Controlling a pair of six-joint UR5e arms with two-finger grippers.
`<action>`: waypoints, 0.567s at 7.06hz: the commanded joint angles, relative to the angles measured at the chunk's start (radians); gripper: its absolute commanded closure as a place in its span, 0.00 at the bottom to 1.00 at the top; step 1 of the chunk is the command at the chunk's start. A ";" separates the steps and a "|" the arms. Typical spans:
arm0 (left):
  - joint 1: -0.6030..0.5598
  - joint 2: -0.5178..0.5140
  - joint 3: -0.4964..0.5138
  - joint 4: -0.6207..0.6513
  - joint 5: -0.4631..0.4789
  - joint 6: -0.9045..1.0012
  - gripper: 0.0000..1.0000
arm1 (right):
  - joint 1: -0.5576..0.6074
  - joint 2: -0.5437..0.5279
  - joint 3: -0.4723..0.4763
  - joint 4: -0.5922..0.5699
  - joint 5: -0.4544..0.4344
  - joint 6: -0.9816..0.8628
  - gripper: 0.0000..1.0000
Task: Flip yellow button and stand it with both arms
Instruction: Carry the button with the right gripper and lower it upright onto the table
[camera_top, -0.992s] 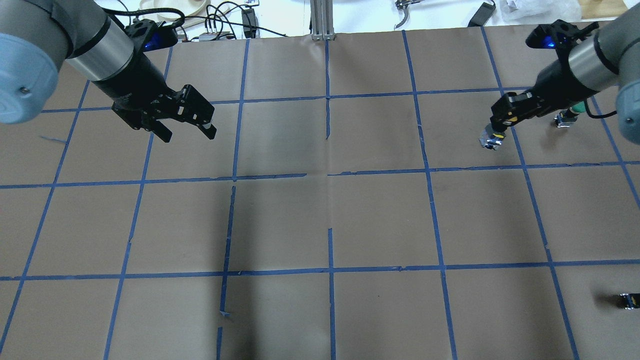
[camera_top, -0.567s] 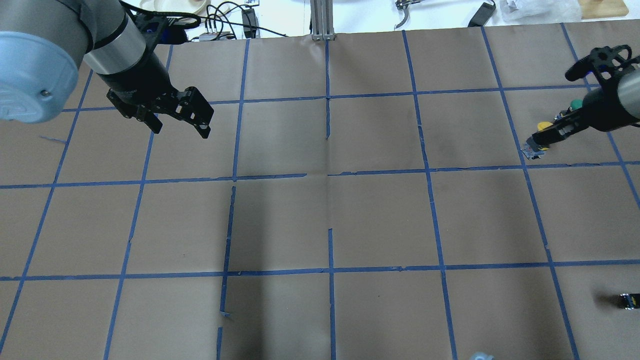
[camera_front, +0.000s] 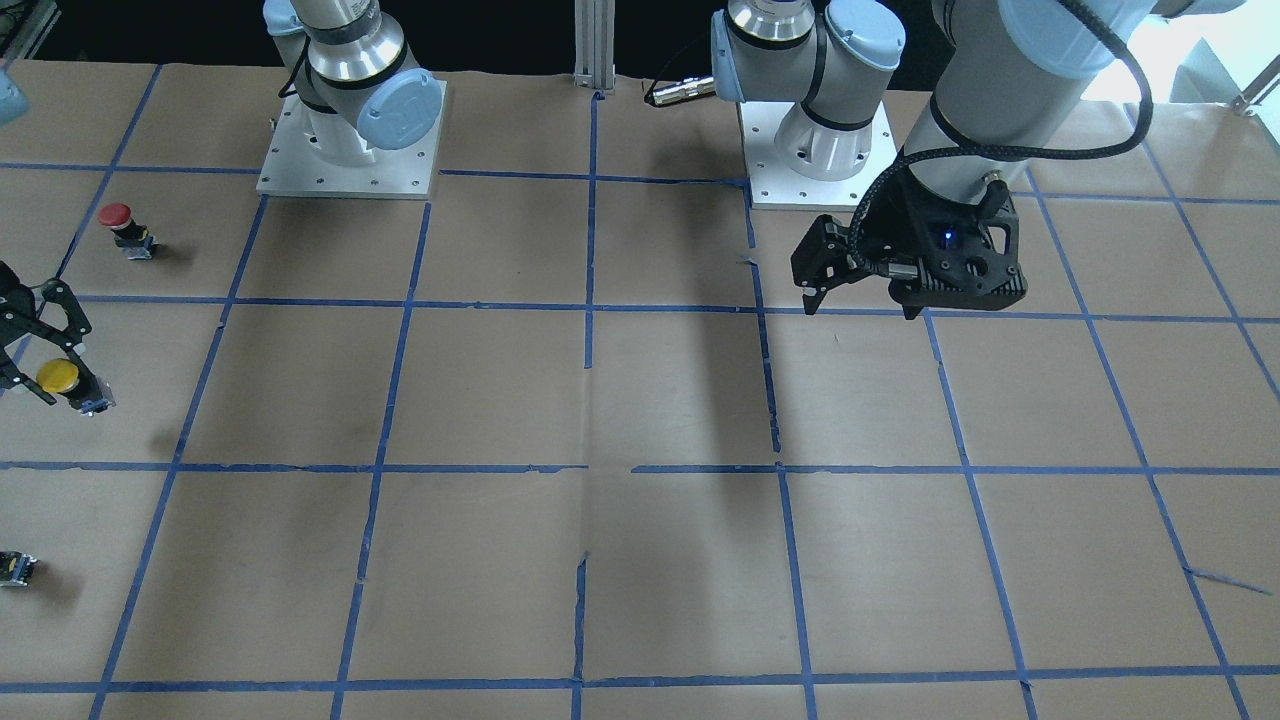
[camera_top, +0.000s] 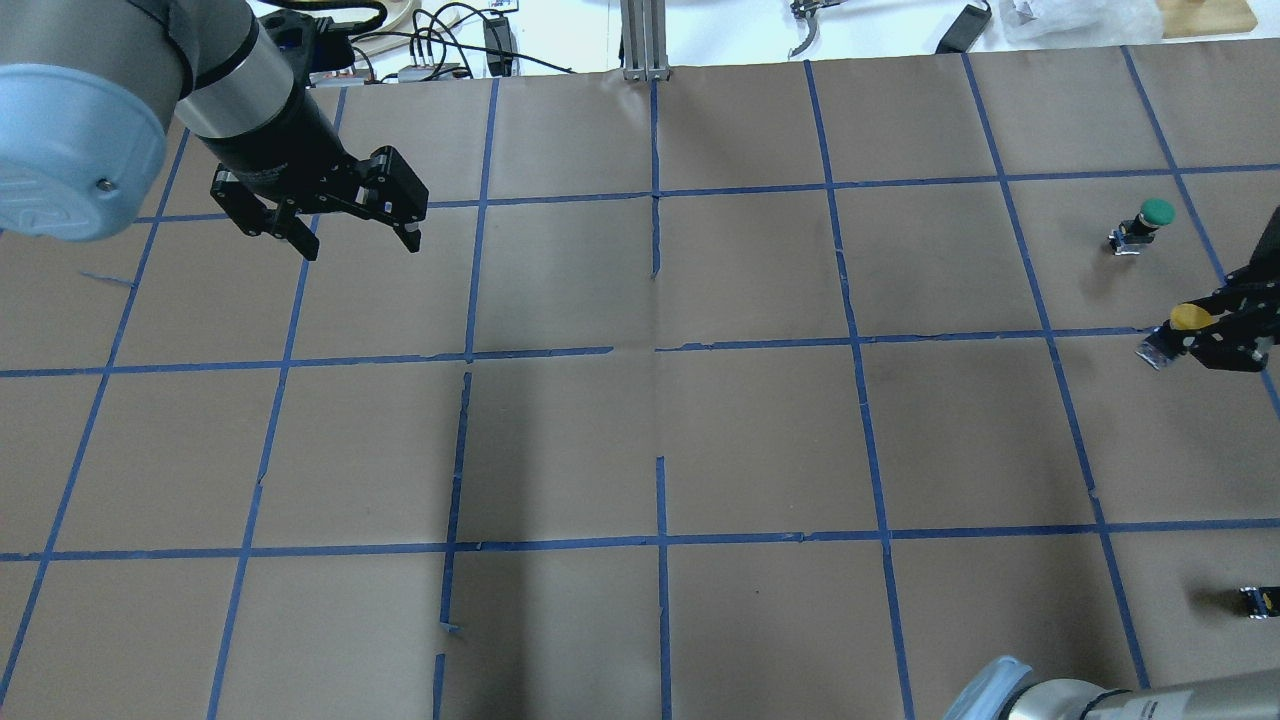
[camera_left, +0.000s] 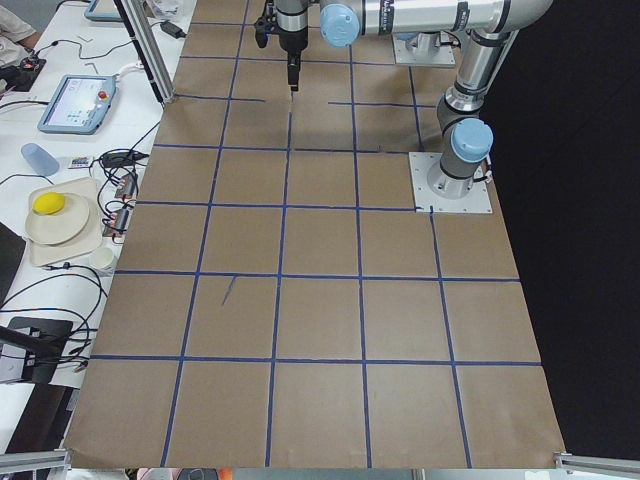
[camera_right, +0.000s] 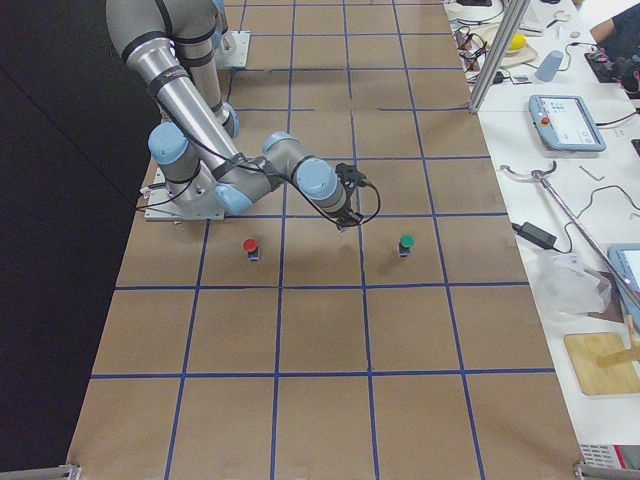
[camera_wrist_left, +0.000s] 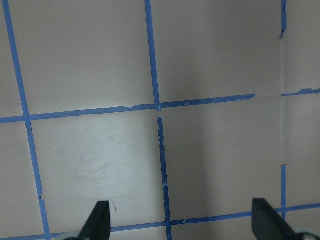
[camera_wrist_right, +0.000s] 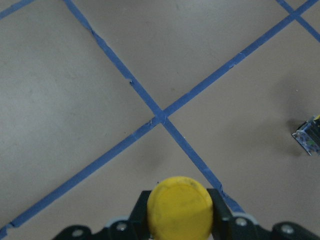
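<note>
Step in hand: transfer; the right pincer (camera_top: 1182, 338) pinches the yellow button (camera_top: 1190, 317) just behind its cap, apparently lifted off the tabletop (camera_top: 760, 440) near its right edge; the left pincer (camera_top: 360, 240) hangs spread wide, empty, well apart; the next move probably is lowering the button to the table and letting go.

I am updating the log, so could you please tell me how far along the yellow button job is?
Done: the right claw is shut on the yellow button, seemingly clear of the table. In hand: holding it near the table's right edge. Left: the left claw hangs open and empty far across the table, so the flip and standing are not yet done.
</note>
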 joint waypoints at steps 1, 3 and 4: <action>0.000 -0.001 0.001 0.005 0.011 -0.068 0.00 | -0.057 0.033 0.001 -0.001 0.000 -0.223 0.79; 0.000 0.000 0.002 0.005 0.014 -0.072 0.00 | -0.057 0.108 0.000 -0.001 0.041 -0.329 0.79; 0.000 0.002 0.002 0.005 0.040 -0.070 0.00 | -0.068 0.111 -0.002 0.000 0.037 -0.333 0.77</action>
